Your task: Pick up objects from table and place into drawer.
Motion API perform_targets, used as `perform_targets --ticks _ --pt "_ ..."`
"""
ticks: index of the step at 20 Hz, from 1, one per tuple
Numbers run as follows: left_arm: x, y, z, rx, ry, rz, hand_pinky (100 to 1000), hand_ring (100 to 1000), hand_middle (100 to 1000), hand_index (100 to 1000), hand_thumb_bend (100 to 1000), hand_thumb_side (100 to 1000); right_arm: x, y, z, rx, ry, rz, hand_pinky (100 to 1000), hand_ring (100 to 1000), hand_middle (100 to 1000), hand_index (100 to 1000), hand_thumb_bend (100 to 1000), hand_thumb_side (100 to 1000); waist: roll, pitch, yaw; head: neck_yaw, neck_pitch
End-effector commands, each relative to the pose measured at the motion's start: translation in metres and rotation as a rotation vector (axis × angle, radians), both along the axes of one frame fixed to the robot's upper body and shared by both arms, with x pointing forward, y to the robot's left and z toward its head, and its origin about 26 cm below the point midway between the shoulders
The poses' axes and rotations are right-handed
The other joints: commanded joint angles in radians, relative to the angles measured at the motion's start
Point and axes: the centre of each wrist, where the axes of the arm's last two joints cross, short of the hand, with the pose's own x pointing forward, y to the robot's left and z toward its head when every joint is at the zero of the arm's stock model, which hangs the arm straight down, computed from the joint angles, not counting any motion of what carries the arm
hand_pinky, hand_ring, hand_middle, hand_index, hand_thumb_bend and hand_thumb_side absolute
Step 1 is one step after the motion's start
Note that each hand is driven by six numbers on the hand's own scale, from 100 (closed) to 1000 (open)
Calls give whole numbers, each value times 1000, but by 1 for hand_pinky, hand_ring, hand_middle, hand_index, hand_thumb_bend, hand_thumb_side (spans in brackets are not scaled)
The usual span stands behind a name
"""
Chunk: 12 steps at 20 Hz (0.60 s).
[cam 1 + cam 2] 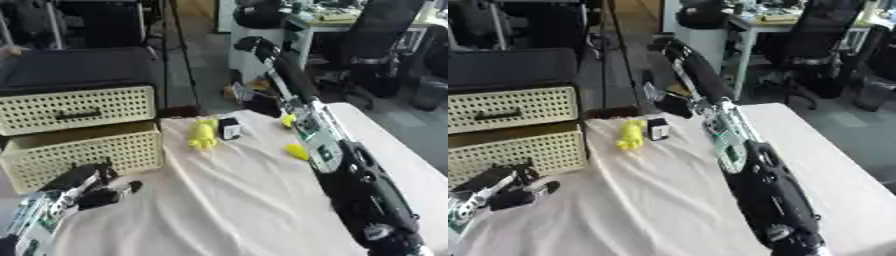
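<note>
Left robot hand [92,190] hovers open and empty beside the open drawer [83,152]; right robot hand [254,100] unclear, raised high above the table.

text: none legible | labels: none | numbers: none

We see wrinkled matt cloth [236,200] over the table, and perforated cream plastic drawers [83,107], matt.

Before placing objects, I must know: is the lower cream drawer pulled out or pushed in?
Pulled out. The lower drawer juts forward past the upper drawer, its top rim exposed.
</note>
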Motion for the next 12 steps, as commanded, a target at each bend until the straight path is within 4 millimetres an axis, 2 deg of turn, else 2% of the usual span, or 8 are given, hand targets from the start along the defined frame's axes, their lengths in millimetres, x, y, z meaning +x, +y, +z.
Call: perform_targets --ticks 1,4,5,12 --pt "9 12 19 20 -49 34 687 767 816 861 598 1000 0 4 18 -6 -51 18 855 848 837 867 100 476 3 -6 -12 10 -14" --pt "14 22 18 33 -39 75 689 768 814 860 575 1000 0 8 21 -5 -59 31 854 848 837 867 100 475 1 0 -32 13 -23" --pt "16 26 17 39 -38 94 689 768 814 860 601 1000 -1 9 21 -4 -61 34 855 848 837 867 100 474 0 2 -41 14 -26" --pt "24 51 14 55 -82 214 678 755 809 847 601 1000 -1 12 24 0 -70 48 855 849 837 867 100 474 -4 12 -78 20 -39"
